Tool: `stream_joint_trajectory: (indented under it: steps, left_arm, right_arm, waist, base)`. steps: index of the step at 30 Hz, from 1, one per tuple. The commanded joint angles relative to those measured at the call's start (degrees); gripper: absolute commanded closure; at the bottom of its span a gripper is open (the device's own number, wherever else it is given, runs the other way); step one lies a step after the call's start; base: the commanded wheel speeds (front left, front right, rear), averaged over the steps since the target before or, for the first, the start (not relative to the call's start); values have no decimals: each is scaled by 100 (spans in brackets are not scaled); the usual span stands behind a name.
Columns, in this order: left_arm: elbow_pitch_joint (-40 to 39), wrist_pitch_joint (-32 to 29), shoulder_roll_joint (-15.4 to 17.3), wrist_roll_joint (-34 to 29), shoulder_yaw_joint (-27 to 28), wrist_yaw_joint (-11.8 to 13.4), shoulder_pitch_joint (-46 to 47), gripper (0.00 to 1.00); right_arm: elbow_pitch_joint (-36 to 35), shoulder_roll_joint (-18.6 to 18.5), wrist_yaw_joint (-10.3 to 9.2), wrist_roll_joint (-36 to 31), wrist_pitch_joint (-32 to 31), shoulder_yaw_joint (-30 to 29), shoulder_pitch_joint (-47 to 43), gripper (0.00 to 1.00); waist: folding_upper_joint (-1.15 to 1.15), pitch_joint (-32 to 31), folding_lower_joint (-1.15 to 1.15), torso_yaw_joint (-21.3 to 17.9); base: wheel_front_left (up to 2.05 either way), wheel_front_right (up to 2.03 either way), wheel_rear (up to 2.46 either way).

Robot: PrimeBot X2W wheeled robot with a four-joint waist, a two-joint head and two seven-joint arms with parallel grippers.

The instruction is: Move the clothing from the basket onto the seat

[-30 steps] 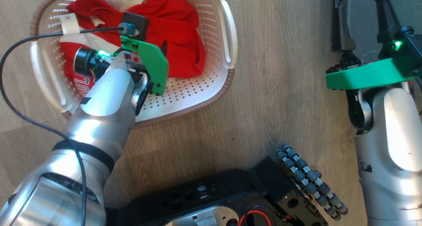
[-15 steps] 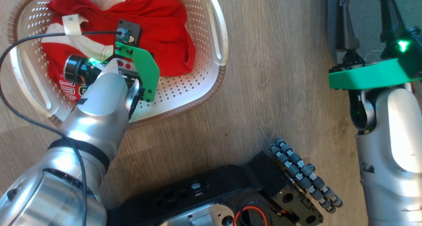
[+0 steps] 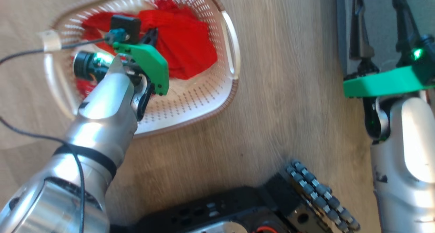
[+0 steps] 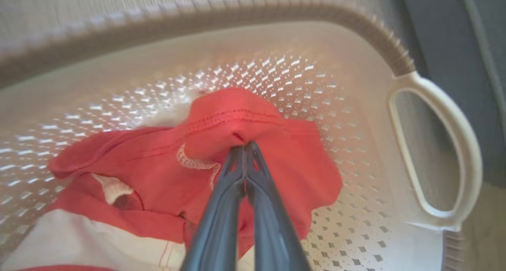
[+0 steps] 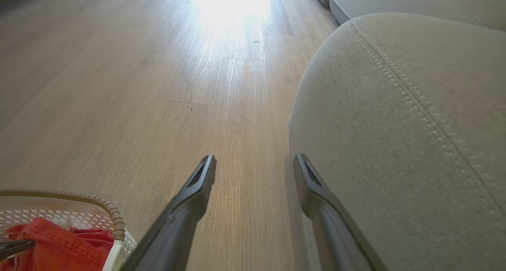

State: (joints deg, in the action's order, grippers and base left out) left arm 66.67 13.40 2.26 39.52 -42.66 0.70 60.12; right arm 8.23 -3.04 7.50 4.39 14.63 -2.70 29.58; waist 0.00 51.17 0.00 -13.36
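The left end effector [image 4: 246,145] has pinched a fold of clothing [image 4: 284,164], bunching it up in the basket [image 3: 204,103] at upper left, so lifting looks next; the right end effector [image 5: 255,159] gapes wide.

On my right wrist feed, a pale wood-grain floor [image 5: 118,85] runs to a bright patch of glare [image 5: 233,2] at its far end. The grey stitched seat [image 5: 395,124] bulks at right, with another upholstered cushion [image 5: 415,2] just behind it.
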Motion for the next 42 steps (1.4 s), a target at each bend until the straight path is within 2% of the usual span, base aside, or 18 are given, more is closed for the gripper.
stream_joint_trajectory:
  steps: [1, 4, 8, 9, 12, 18, 23, 31, 42]
  left_arm:
    - [-125, 110, 62, 83, 180, -26, -297, 100]
    - [-410, 153, 172, 124, 455, -54, -488, 100]
    - [-1339, 158, 465, -70, 1030, 65, -1086, 100]
    - [-1339, 158, 465, -70, 1030, 65, -1086, 100]
    - [-2031, 158, 611, -277, 1482, 163, -1685, 100]
    - [-3215, 159, 713, -721, 2234, 320, -2800, 100]
    - [-3892, 159, 847, -1029, 2662, 409, -3481, 100]
    - [-4419, 160, 1056, -1256, 3032, 409, -4176, 100]
    - [-4648, 143, 1137, -1310, 3039, 418, -4548, 100]
  right_arm:
    - [-88, -28, -1, -54, 37, 24, -364, 0]
    - [-3, -112, -1, -108, 37, 8, -504, 0]
    - [109, -189, -1, -147, 37, 23, -720, 0]
    - [109, -189, -1, -147, 37, 23, -720, 0]
    - [193, -226, -1, -166, 37, 23, -906, 0]
    - [386, -281, -1, -179, 37, -7, -1333, 0]
    - [511, -319, -1, -204, 37, -6, -1677, 0]
    - [654, -427, -1, -282, 37, 37, -2093, 0]
    - [805, -552, -1, -303, 37, 190, -2364, 0]
  waist:
    - [0, -636, 0, 357]
    - [0, -1140, 0, 543]
    - [0, -1815, 0, 739]
    - [0, -1815, 0, 739]
    - [0, -2318, 0, 856]
    - [0, -3209, 0, 1055]
    - [0, -3770, 0, 1153]
    - [0, -4427, 0, 1264]
    - [0, -4901, 0, 1342]
  base:
    - [0, 0, 0]
    - [0, 0, 0]
    - [0, 0, 0]
    - [0, 0, 0]
    - [0, 0, 0]
    - [0, 0, 0]
    - [0, 0, 0]
    - [0, 0, 0]
    - [0, 0, 0]
